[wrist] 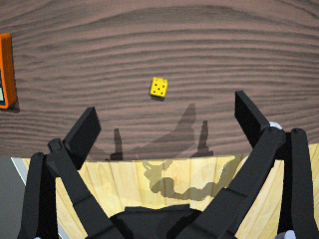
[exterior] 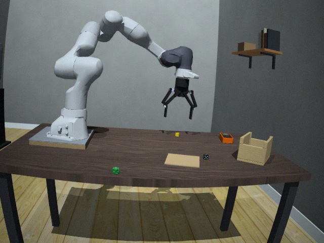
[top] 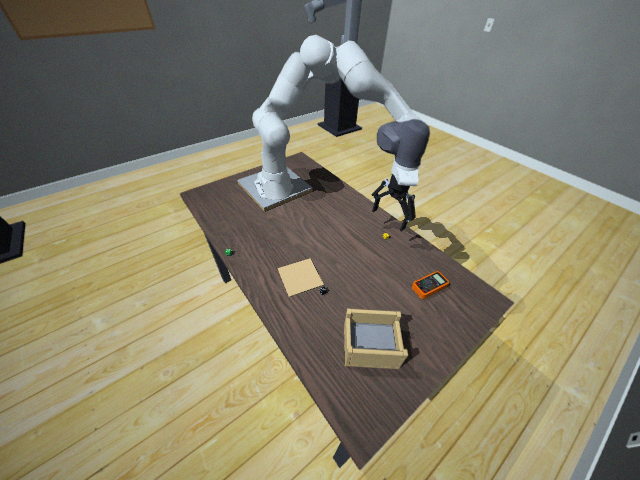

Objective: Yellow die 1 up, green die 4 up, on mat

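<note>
Hangs above the desk (exterior: 146, 153) near its far edge: end effector (exterior: 177, 115), fingers spread wide, gripping nothing. Sits flat just below it, between the fingertips in the wrist view: yellow die (wrist: 159, 87), off the mat. Lies farther off, toward the desk's middle: tan mat (top: 300, 276), with black die (top: 323, 290) just beside its corner, not on it. Rests to one side of the end effector: orange multimeter (top: 430, 283). Stands beyond that: open wooden box (top: 374, 338). Sits farthest away, by the opposite desk edge: green die (top: 228, 251).
</note>
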Controlling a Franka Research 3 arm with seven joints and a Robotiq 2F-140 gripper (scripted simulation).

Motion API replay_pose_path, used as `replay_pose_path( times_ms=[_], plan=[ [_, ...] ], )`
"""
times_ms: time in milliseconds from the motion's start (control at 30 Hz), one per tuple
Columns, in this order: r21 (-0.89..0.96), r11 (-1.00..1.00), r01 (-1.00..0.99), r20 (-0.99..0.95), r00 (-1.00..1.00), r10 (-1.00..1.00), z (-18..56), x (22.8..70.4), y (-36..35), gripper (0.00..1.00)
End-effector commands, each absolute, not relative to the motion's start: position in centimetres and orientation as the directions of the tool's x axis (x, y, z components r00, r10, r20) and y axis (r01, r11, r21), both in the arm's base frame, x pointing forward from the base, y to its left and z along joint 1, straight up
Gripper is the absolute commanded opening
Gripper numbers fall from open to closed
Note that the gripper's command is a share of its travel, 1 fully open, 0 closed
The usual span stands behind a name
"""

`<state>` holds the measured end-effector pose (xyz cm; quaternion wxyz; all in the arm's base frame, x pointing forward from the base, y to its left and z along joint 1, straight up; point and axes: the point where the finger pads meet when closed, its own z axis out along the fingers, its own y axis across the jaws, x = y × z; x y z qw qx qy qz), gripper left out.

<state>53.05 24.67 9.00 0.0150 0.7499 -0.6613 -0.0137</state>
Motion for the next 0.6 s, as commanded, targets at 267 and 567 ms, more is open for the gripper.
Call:
replay_pose_path(
  times_ms=[267,567],
  plan=[
    [0.046,0.176,-0.983,0.014,-0.175,-0.984,8.74,52.88,24.89,1.00],
    [0.042,0.344,-0.938,0.022,-0.344,-0.939,8.53,52.91,24.86,1.00]
  ],
)
